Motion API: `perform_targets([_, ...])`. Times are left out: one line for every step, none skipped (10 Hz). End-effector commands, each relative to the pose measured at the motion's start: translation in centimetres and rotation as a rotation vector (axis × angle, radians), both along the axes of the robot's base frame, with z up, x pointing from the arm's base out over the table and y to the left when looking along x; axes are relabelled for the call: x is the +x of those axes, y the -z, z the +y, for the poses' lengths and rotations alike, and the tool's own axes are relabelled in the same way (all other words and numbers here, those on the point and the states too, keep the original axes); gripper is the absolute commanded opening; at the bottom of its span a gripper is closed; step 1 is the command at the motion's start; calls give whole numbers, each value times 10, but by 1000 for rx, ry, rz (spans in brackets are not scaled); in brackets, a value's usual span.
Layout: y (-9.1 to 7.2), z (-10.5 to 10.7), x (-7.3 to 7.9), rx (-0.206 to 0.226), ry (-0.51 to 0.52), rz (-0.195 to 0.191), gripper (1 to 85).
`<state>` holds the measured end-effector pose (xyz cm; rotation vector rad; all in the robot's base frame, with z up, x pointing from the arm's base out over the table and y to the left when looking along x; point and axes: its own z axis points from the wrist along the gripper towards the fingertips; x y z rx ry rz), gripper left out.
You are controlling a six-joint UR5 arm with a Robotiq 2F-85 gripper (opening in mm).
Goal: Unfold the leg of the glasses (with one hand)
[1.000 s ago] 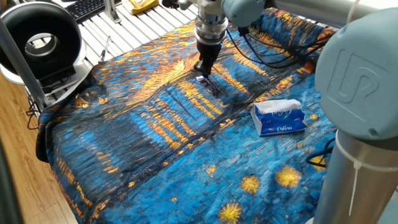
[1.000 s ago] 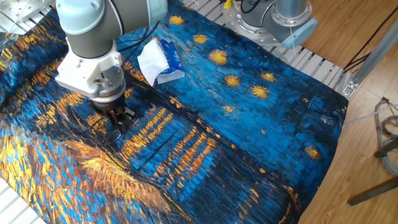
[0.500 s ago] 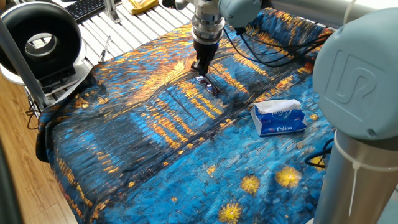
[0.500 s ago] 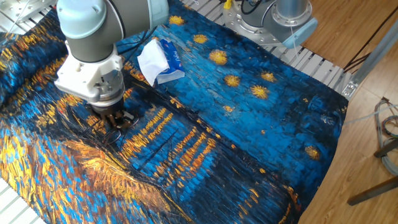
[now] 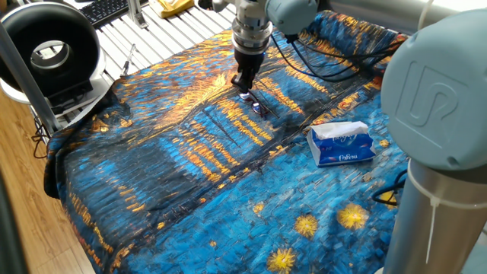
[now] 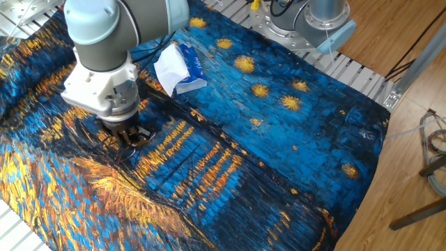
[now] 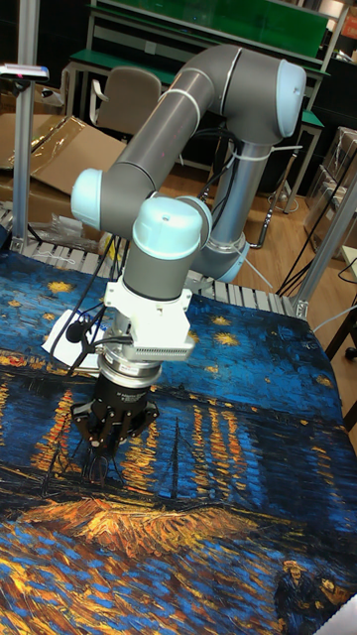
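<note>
Gripper (image 5: 245, 83) low over the glasses (image 5: 256, 104) on the painted cloth; jaw opening could not be read.

The gripper's black fingers (image 6: 129, 132) pointed straight down at the cloth (image 5: 183, 175), and the gap between them could not be made out clearly in any of the three views, so the opening could not be confirmed. The glasses, thin dark wire with small oval lenses, lay flat on the cloth well to the far left of the tissue pack (image 5: 342, 143) in one fixed view; their legs were too fine to trace against the busy blue-and-orange print. In the tall fixed view the gripper (image 7: 111, 429) covered them only partly. The tissue pack was a soft blue-white rectangular packet with a tissue protruding. Compared with one second earlier, the gripper had shifted slightly away from the tissue pack.
</note>
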<state>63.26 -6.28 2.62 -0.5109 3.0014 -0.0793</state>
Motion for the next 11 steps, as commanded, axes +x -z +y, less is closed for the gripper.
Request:
perform_targets([1,-1,6,1,-12,-13,263])
perform_targets([2,-2,8,1,-12,-19,263])
perform_targets([3,-2,10,1,-11,-23,260])
perform_targets([4,-3,12,-2,-11,-26,260])
perform_targets([3,-4,13,-4,-11,-31,257])
perform_targets([3,-4,13,-6,-4,-31,243])
perform_targets([3,-4,14,-10,2,-35,210])
perform_targets([2,-4,16,-10,2,-42,203])
perform_targets([2,-4,17,-9,5,-47,203])
perform_targets([1,-3,17,-7,14,-52,193])
perform_targets([0,-4,17,-11,18,-54,183])
